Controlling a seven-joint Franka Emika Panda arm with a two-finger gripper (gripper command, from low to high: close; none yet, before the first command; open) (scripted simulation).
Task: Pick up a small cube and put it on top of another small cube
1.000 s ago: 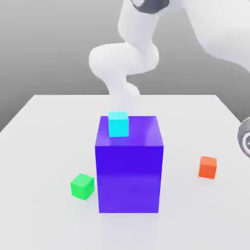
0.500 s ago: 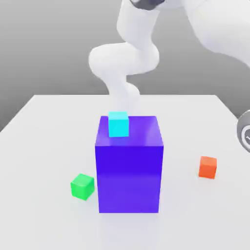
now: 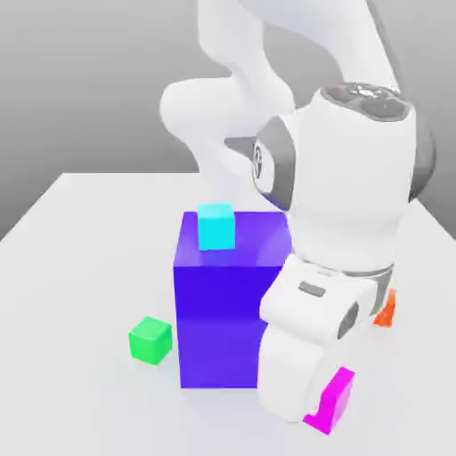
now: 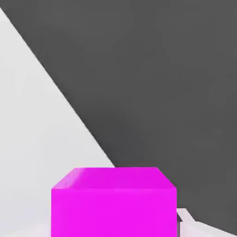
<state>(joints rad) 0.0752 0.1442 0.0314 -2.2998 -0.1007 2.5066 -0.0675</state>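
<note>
We see the gripper [image 3: 325, 419] clenched on a magenta cube [image 3: 334, 400], low over the table's [image 3: 80, 267] near edge, the arm [image 3: 343, 196] bent down before the big blue-violet block [image 3: 223, 312]. A small cyan cube [image 3: 215, 226] sits atop that block. The small green cube [image 3: 150, 340] rests beside the block toward the exterior view's left.

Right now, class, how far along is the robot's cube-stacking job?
Done: no small cube tops another; the green cube sits alone on the table. In hand: the jaws are shut on a magenta cube, low beside the blue block. Left: setting it on another small cube.
</note>
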